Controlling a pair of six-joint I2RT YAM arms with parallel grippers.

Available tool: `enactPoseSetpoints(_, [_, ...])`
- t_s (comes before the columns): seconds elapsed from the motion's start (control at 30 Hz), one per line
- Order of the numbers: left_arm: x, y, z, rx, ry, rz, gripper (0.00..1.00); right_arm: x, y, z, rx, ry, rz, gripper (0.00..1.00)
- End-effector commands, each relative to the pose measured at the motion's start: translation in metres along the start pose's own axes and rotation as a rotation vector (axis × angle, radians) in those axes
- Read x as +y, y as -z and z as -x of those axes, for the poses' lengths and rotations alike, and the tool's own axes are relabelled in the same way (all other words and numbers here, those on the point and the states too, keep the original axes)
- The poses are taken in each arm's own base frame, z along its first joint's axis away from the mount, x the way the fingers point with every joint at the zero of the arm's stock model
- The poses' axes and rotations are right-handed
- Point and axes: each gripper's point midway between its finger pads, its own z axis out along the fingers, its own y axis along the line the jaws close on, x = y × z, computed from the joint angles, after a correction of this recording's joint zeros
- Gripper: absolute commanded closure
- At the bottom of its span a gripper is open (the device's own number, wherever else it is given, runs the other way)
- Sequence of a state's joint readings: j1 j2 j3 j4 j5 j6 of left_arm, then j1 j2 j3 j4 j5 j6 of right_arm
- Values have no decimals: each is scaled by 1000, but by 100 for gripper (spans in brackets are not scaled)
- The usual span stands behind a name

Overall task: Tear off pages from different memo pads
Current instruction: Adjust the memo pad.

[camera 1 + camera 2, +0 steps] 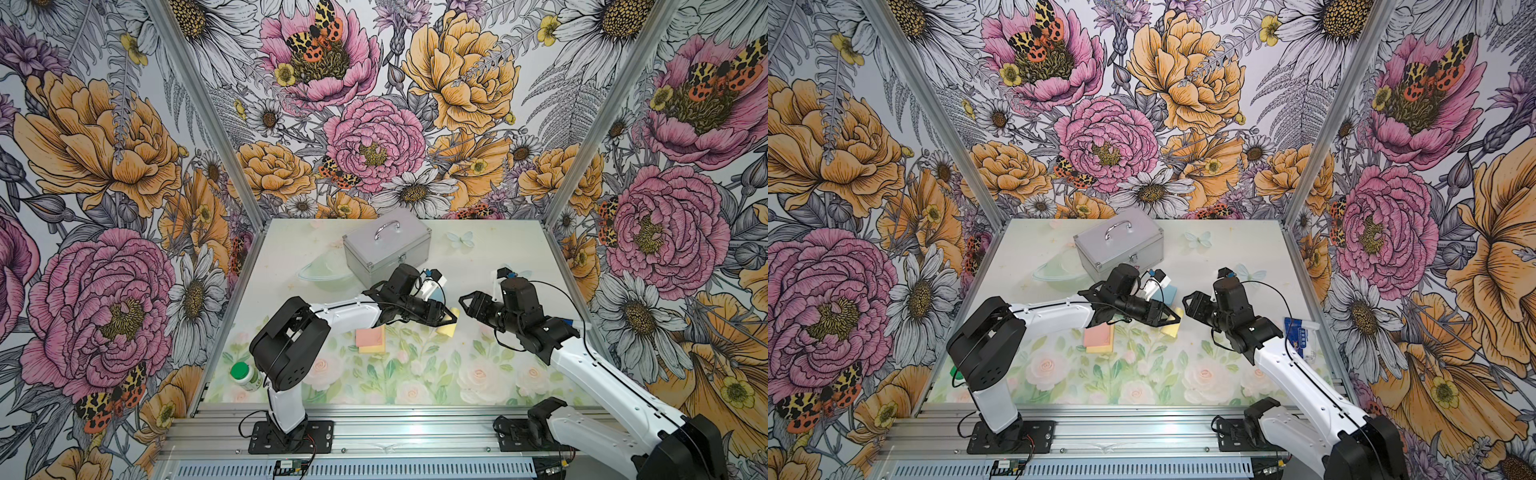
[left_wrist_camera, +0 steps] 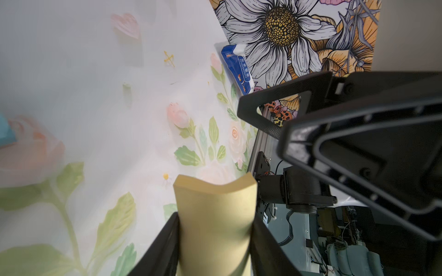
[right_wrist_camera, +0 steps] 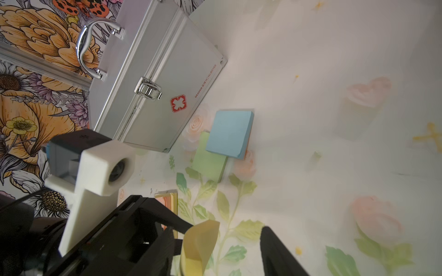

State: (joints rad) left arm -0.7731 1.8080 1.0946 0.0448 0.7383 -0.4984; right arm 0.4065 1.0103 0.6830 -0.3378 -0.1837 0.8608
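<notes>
Left wrist view: left pincer [image 2: 215, 216] squeezes the yellow memo pad [image 2: 212, 196] into a bow; right pincer [image 1: 465, 303] gapes.

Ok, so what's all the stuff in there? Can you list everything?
case: one, silver, back of the table.
blue pad: one, blue, by the case, overlapping the green pad.
green pad: one, green, partly under the blue pad.
pink pad: one, salmon-pink, mid-table, on the yellow pad.
yellow pad: one, yellow, underneath.
held pad: one, yellow, curled, in the left hand.
bottle: one, green lid, near the left arm's base.
packet: one, blue and white, right table edge.
left hand: black, shut on the held pad.
right hand: black, open.
</notes>
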Motion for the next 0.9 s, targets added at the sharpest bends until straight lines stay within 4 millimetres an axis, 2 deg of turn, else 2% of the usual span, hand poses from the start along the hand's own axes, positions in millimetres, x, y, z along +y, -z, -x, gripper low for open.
enactPoseSetpoints(0.0, [-22,3,8,-29,-74,-58,53,11,-6,-2,9,-38,74,41])
enactPoseSetpoints(0.13, [-21,-1,8,-26,-72,-57,52,14,-6,-4,9,-52,94,45])
enactPoseSetpoints(0.3, [-25,-3,11,-38,-80,-63,52,8,-8,-11,20,-74,79,55])
enactPoseSetpoints(0.47, [-28,-9,9,-28,-89,-67,51,11,-10,-14,32,-80,82,64])
enactPoseSetpoints(0.53, [-28,-10,8,-27,-88,-63,51,12,-9,-13,25,-81,82,81])
enactPoseSetpoints(0.57, [-16,-18,3,-9,-67,-46,51,12,-8,-12,18,-83,81,91])
enactPoseSetpoints(0.6, [-15,-19,3,-10,-68,-43,51,11,-8,-12,16,-86,80,100])
enactPoseSetpoints(0.73, [-9,-17,4,-30,-76,-4,44,6,-9,-12,8,-99,54,100])
enactPoseSetpoints(0.8, [0,-15,3,-38,-90,42,40,-5,-11,-13,15,-98,-13,100])
enactPoseSetpoints(0.83, [-10,-5,8,-66,-130,55,39,-11,-11,-11,13,-85,-58,100])
enactPoseSetpoints(0.87, [-8,0,9,-79,-156,94,38,-19,-10,-10,15,-69,-108,100])
